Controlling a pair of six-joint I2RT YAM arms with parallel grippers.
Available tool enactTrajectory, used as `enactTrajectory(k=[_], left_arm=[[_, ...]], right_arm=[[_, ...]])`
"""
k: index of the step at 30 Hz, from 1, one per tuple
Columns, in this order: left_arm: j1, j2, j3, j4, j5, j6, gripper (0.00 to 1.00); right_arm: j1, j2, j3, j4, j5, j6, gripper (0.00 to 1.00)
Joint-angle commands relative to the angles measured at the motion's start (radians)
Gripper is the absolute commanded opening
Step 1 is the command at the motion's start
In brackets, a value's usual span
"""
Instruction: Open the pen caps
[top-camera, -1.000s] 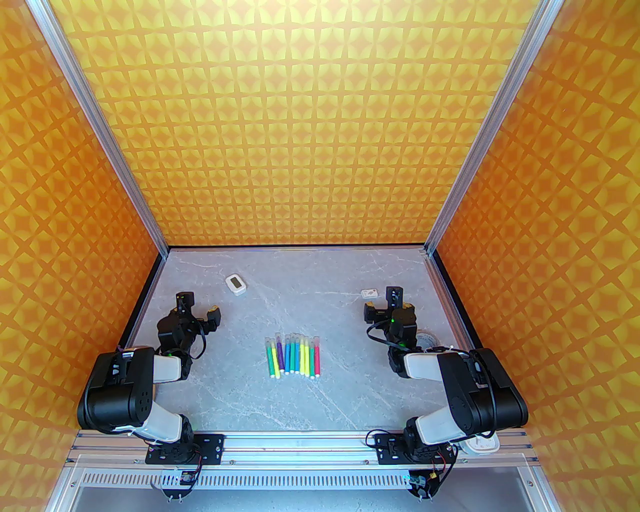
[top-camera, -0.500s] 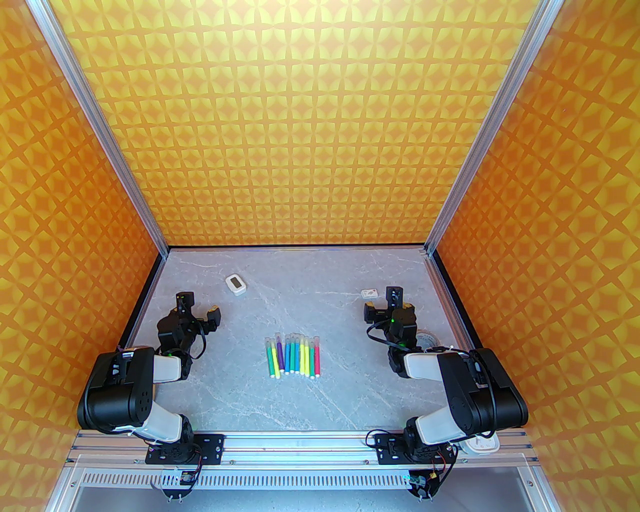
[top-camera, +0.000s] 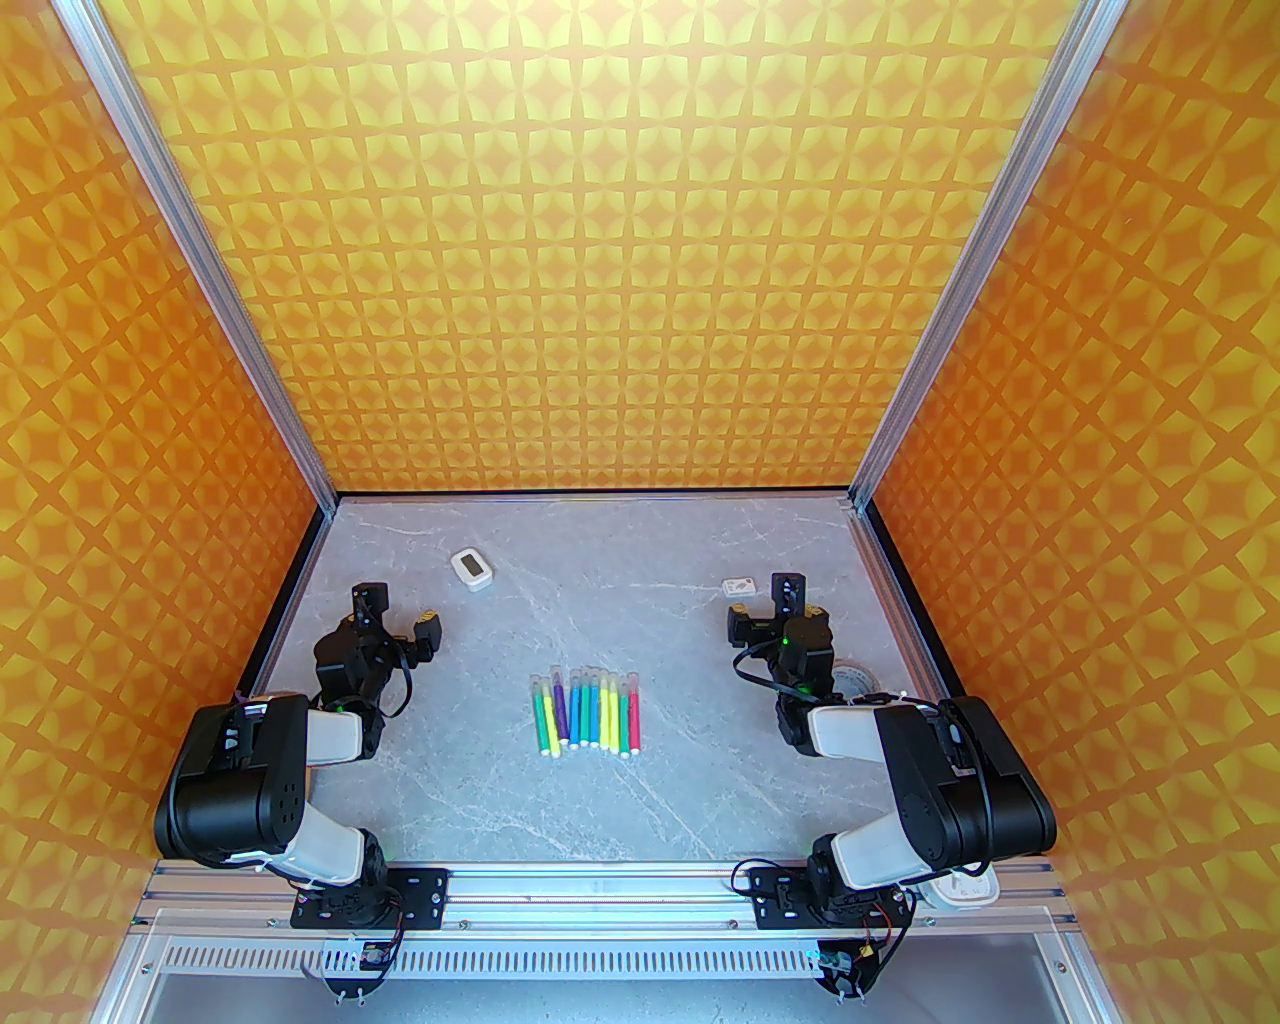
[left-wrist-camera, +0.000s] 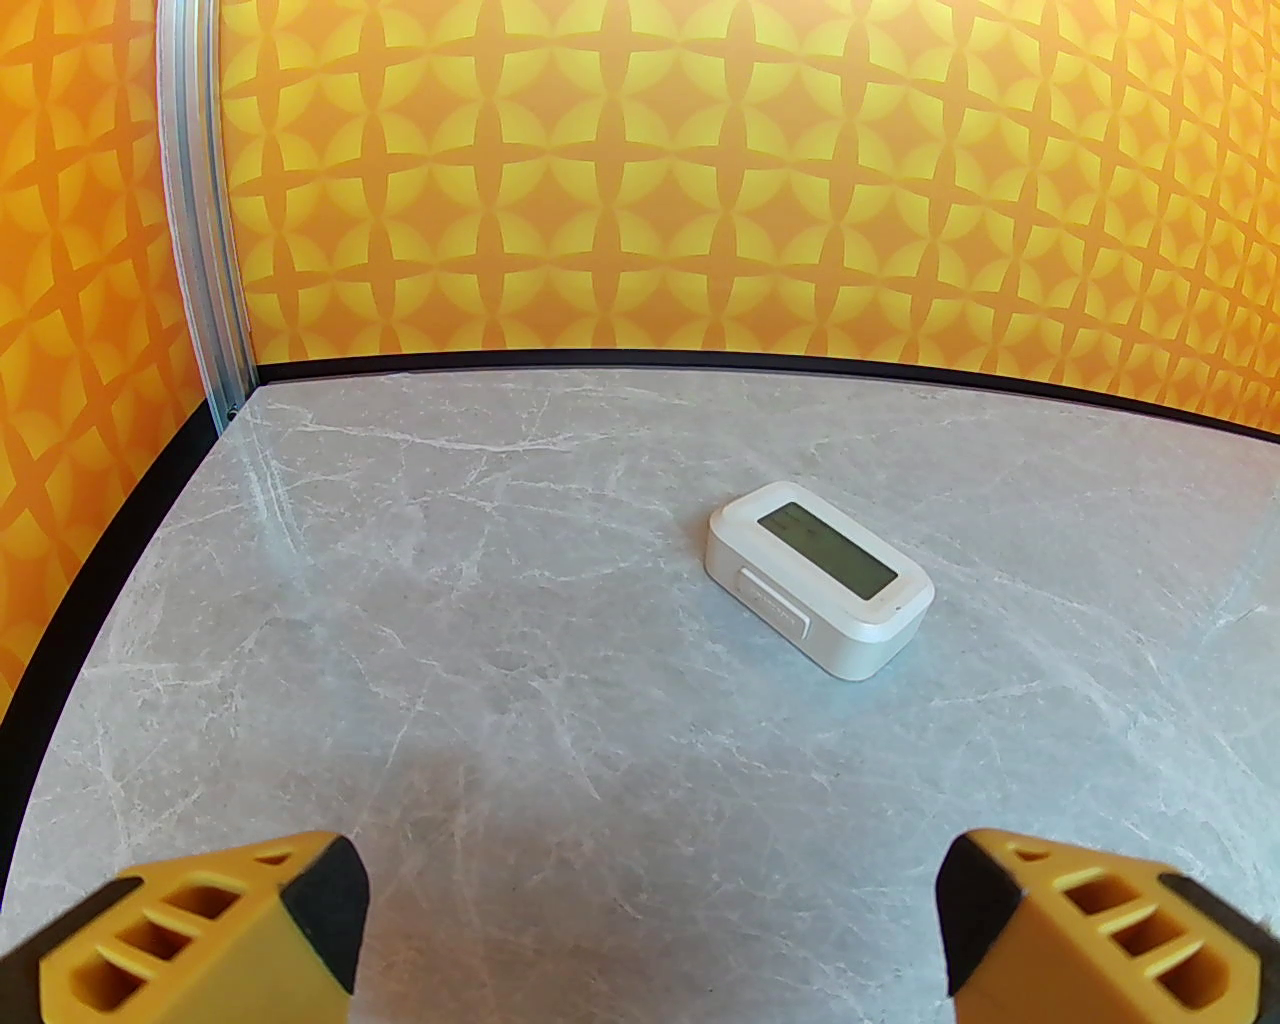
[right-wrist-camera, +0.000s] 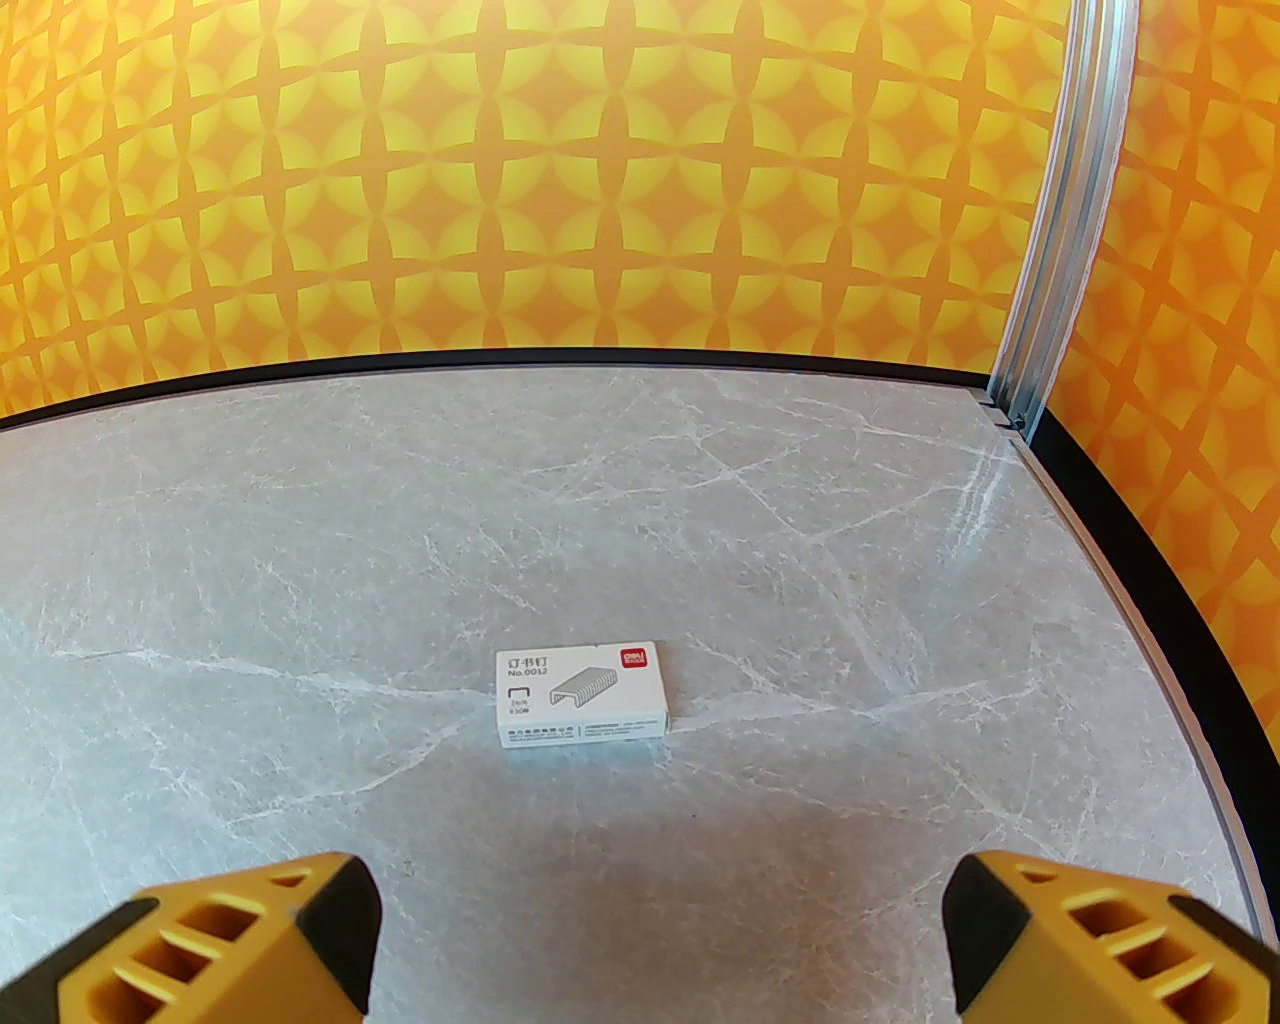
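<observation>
From above, the pens (top-camera: 587, 712) lie side by side in a row mid-table, white end plugs toward my bases. The pen caps (top-camera: 585, 682) sit on their far ends, all on. My left gripper (top-camera: 399, 612) hangs well left of the pens and a little farther back, jaws spread wide and empty. My right gripper (top-camera: 765, 605) hangs well right of them, equally wide and empty. A white clock (top-camera: 470, 568) lies beyond the pens to the left, a staple box (top-camera: 741, 586) beyond them to the right.

At my left wrist, the left gripper (left-wrist-camera: 645, 900) gapes over bare table (left-wrist-camera: 400, 650), with the clock (left-wrist-camera: 820, 575) ahead.

At my right wrist, the right gripper (right-wrist-camera: 660, 900) gapes too, facing the staple box (right-wrist-camera: 583, 694).
</observation>
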Motion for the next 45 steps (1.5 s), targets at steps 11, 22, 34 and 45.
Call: enactTrajectory(k=[11, 22, 34, 45], left_arm=[[-0.007, 0.005, 0.019, -0.014, 0.012, 0.01, 0.99], [-0.007, -0.084, -0.021, -0.019, -0.057, -0.014, 0.99], [-0.031, -0.389, 0.098, -0.516, -0.157, -0.146, 1.0], [-0.213, -0.426, 0.299, -0.98, -0.187, -0.194, 0.96]], right_arm=[[-0.002, 0.002, 0.007, 0.003, -0.013, -0.013, 0.98], [-0.002, -0.099, 0.117, -0.281, 0.025, 0.002, 0.98], [0.007, -0.288, 0.39, -0.914, -0.015, 0.169, 0.97], [0.124, -0.247, 0.546, -1.386, -0.141, 0.248, 0.88]])
